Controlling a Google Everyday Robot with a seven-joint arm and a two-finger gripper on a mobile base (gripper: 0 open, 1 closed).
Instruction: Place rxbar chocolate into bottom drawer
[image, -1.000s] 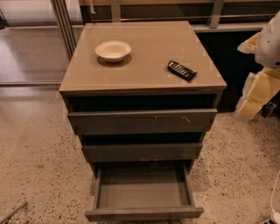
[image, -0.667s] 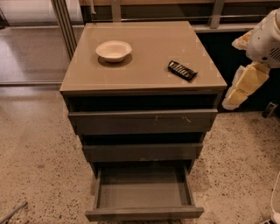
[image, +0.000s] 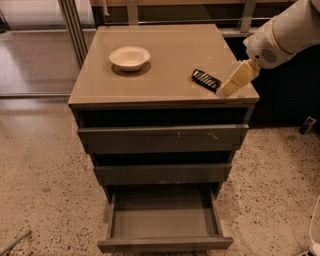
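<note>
Gripper (image: 231, 85), cream coloured, hangs from the white arm (image: 285, 35) at the right, tip low over the near right corner of the cabinet top (image: 175, 45). Released or clenched: cannot tell. It sits just right of the rxbar chocolate (image: 206, 80); contact unclear, no grasp seen. The bar is a small flat black wrapper with white stripes, lying at an angle on the top, near the front edge. Cream bowl (image: 129, 57) well apart at far left. Bottom drawer (image: 165, 244) pulled out, tray bare. Two drawers above slightly ajar.
</note>
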